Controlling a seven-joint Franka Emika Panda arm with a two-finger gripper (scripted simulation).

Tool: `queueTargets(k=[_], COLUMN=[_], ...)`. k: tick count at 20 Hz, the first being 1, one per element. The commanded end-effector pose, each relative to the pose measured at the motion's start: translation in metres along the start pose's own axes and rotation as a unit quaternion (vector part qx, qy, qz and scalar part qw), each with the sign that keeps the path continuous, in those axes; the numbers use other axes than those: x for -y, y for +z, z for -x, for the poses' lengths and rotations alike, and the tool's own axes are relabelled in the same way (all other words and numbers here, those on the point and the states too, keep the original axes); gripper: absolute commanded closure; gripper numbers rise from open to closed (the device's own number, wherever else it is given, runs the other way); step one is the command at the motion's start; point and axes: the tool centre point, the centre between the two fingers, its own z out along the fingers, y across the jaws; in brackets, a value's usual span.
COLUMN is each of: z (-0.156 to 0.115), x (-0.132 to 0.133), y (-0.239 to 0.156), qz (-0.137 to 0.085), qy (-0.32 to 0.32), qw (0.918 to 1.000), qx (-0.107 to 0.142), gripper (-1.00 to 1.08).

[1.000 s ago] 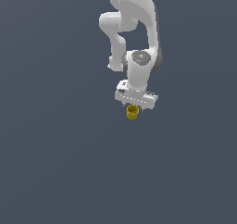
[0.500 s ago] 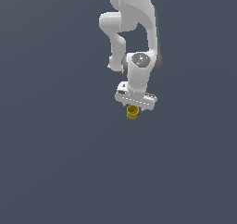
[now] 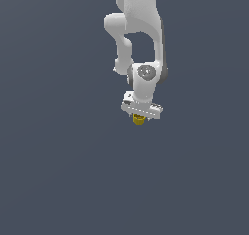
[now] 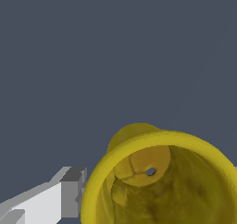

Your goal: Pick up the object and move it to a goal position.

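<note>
Exterior view: white arm (image 3: pixel 138 30) shown reaching down; gripper (image 3: pixel 140 113) positioned directly over yellow cup (image 3: pixel 139 120), only cup's lower part visible beneath palm. Wrist view: hollow cup mouth (image 4: pixel 162 181) seen very close, one grey-tipped finger (image 4: pixel 69 193) just beside rim. Finger closure on cup could not be told. Step judged as grasp stage. Next move judged: firm closure confirmed, then lift and carry toward goal; no goal marker seen.

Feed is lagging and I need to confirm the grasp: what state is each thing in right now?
Cup: upright, hollow top open, sitting directly under the end effector, between its fingers.
End effector: pointing down, one finger beside the cup's rim; contact cannot be confirmed.
Arm: bent, reaching down over the cup.
</note>
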Motion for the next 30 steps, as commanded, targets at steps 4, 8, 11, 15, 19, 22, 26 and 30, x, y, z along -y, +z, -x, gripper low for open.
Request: queueTargets(k=[4,8,11,15,19,22,26,30], z=[0.0,0.0,0.0,-0.001,-0.008,-0.017,-0.034,-0.057], x=[0.0,0.0,0.0,0.001,0.001,0.001,0.001,0.0], y=[0.004,0.004,0.004,0.002,-0.004,-0.012,-0.029,-0.049], qz=[0.0,0.0,0.0,-0.001,-0.001,-0.001,-0.001,-0.001], qy=[0.0,0.0,0.0,0.0,0.0,0.0,0.0,0.0], qw=[1.0,1.0,1.0,1.0,1.0,1.0,1.0,1.0], qx=[-0.001,-0.001,-0.001,-0.001,-0.001,-0.001,-0.001,-0.001], gripper=[1.08,1.08,1.08,1.08,1.08,1.08,1.08,1.08])
